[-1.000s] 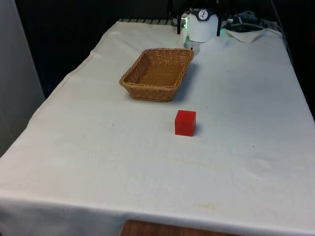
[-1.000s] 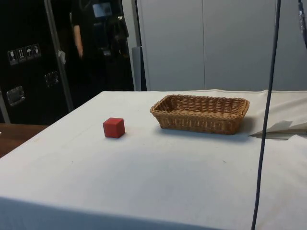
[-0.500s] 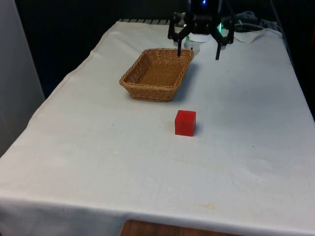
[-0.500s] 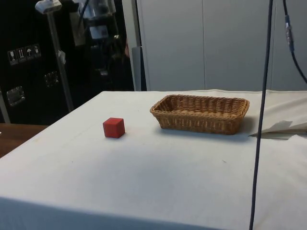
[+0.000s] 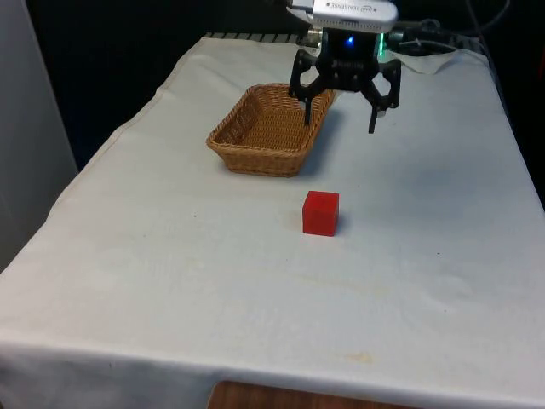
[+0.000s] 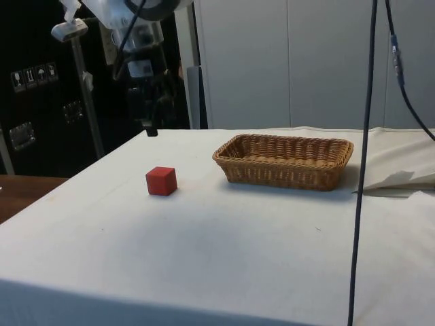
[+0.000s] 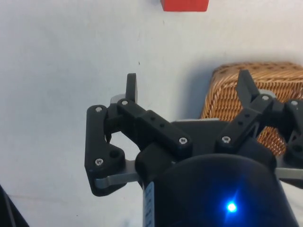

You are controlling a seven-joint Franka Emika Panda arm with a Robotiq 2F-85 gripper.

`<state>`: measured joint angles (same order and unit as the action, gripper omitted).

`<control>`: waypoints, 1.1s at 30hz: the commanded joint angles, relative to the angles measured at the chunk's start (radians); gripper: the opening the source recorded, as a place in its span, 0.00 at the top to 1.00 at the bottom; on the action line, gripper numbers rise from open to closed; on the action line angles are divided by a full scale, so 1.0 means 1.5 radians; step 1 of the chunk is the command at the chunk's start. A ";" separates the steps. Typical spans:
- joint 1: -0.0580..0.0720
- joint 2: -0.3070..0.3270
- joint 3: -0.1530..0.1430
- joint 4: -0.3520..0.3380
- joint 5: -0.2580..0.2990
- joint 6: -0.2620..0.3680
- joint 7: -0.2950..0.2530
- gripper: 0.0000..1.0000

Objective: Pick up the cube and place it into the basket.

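Observation:
A red cube sits on the white cloth near the table's middle, also seen in the side view as the cube and in the wrist view as the cube. The wicker basket stands beyond it toward the front view's left; its rim and its corner show too. My gripper hangs open in the air behind the cube, beside the basket's far corner. Its fingers are spread wide with nothing between them. In the side view the gripper is above the table's far edge.
A crumpled white cloth lies at the far end of the table. A black cable hangs down in the side view's foreground. Open tablecloth surrounds the cube on all sides.
The gripper has come almost straight down. Cube and basket have not moved.

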<state>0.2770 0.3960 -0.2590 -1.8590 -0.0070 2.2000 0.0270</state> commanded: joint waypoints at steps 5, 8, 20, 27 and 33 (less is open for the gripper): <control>0.001 -0.001 -0.001 -0.001 -0.002 0.003 0.003 0.00; 0.001 0.005 0.001 0.002 -0.001 0.005 0.003 0.00; -0.004 0.055 -0.001 0.011 0.006 0.053 -0.001 0.00; -0.009 0.071 -0.001 0.000 0.011 0.095 0.001 0.00; -0.008 0.081 -0.004 -0.007 0.015 0.119 0.002 0.00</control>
<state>0.2650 0.5170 -0.2650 -1.8690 0.0150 2.3790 0.0300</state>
